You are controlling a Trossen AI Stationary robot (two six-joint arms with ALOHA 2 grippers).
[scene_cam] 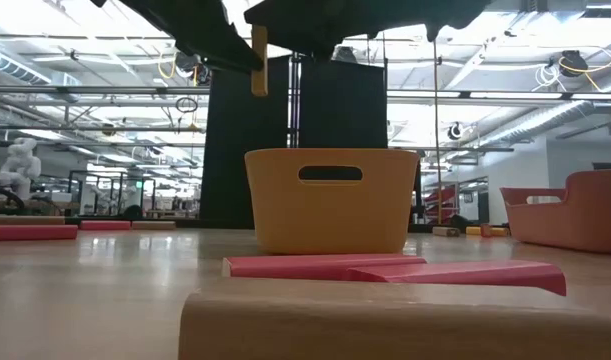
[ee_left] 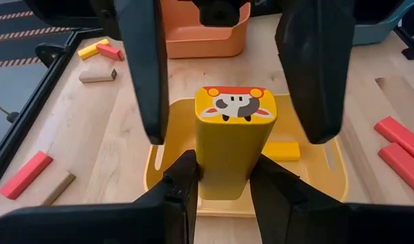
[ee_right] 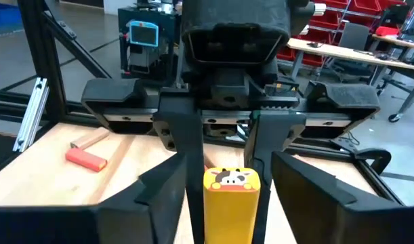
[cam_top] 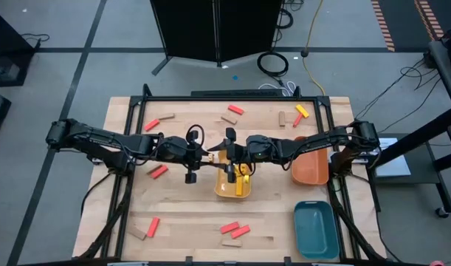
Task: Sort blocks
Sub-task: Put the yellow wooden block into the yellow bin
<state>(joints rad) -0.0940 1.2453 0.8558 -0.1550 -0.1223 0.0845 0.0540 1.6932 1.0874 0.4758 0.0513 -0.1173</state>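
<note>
Above the yellow tray (cam_top: 226, 191) at mid-worktop, the left pincer (ee_left: 225, 186) clamps a yellow block (ee_left: 232, 139) bearing a cow picture upright, while the right pincer (ee_left: 235, 88) stands open around its top, other blocks (cam_top: 234, 229) scattered toward the worktop's edges.

From overhead I get even, bright light on the pale wooden table (cam_top: 181, 222), and the arms cast only soft, faint shadows on it. At table height I look into a strong backlight: the ceiling strip lights (scene_cam: 115, 45) blow out to white and leave the arms above as black shapes. A sheen lies on the tabletop there. The tan block (scene_cam: 400, 325) nearest that lens is a soft blur, and the red blocks (scene_cam: 395, 270) behind it are a little sharper. In my wrist views the near fingers (ee_left: 149, 64) are soft and dark.
</note>
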